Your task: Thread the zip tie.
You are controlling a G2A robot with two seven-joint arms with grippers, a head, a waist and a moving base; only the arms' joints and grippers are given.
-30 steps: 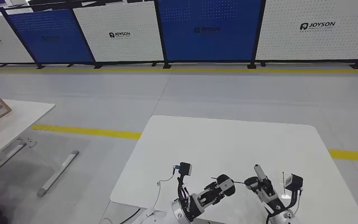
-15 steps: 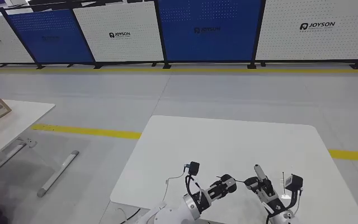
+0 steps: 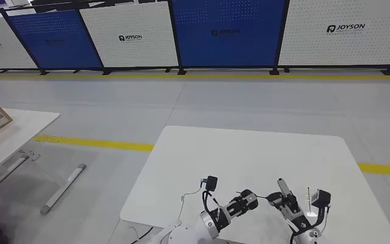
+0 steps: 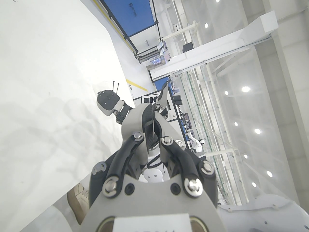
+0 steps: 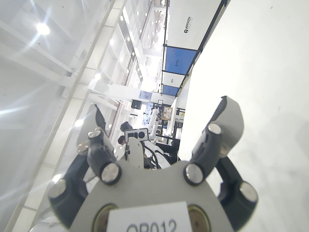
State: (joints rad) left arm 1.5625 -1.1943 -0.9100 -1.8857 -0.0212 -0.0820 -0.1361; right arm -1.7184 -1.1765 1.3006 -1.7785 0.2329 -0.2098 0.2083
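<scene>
A thin black zip tie [image 3: 261, 197] spans the short gap between my two grippers near the table's front edge. My left gripper [image 3: 248, 198] is shut on one end of it. In the left wrist view the strip [image 4: 153, 126] shows as a dark line pinched between the ribbed pads of that gripper [image 4: 160, 97]. My right gripper [image 3: 277, 192] stands just to the right of it, open. In the right wrist view its fingers [image 5: 227, 112] are spread wide around my left gripper [image 5: 136, 143], which sits farther off, and the right gripper [image 5: 161, 112] holds nothing.
The white table [image 3: 244, 152] stretches bare beyond both arms, and its front edge lies close below them. Another white table [image 3: 18, 131] stands off to the left across the floor. Blue and white pegboard panels [image 3: 225, 33] line the back of the room.
The left arm's wrist turned, carrying its camera a little to the right, within the first half second. Both grippers have stayed about where they were since.
</scene>
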